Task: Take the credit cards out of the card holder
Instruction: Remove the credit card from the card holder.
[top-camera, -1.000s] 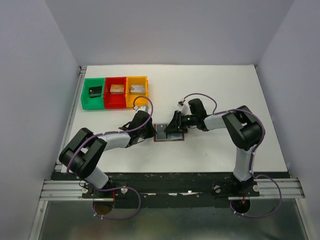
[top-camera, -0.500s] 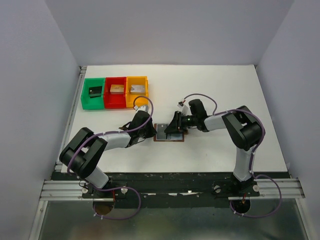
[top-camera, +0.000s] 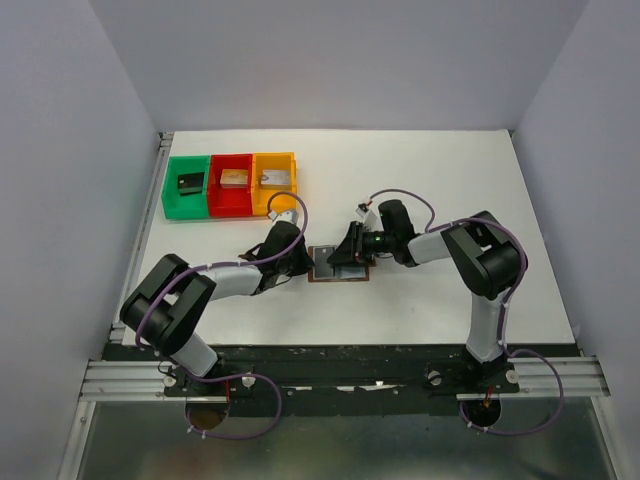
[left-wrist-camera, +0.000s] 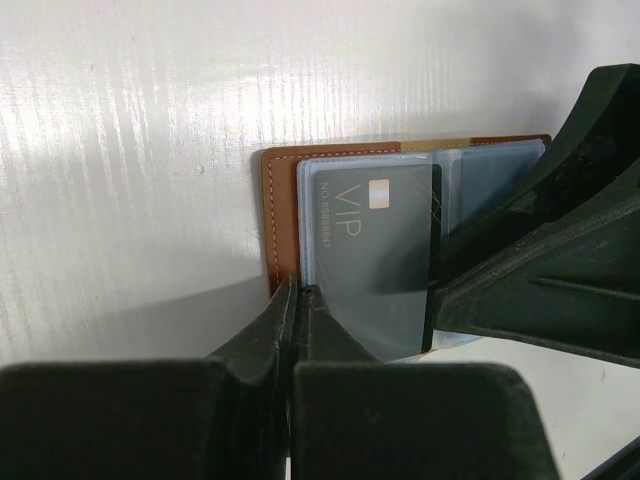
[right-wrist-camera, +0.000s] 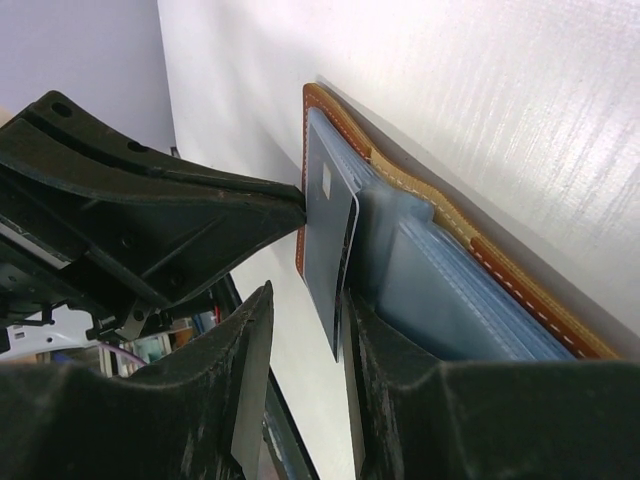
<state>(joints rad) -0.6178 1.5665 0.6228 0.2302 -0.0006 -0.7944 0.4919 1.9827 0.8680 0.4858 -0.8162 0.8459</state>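
Left arm (top-camera: 225, 278) stretched low, left gripper (left-wrist-camera: 295, 305) pinched closed at the card holder (left-wrist-camera: 279, 215) edge, right arm (top-camera: 440, 242) bent inward, right gripper (right-wrist-camera: 308, 298) part-open — astride the tilted grey card (left-wrist-camera: 375, 255).

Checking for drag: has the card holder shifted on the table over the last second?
No. The card holder sits where it did relative to the orange bin.

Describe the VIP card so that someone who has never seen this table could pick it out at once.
Near the middle of the white table lies an open brown leather card holder. Sticking out of it is the VIP card: grey, with a small pale chip beside the lettering, unlike the plain blue-grey sleeves beside it.
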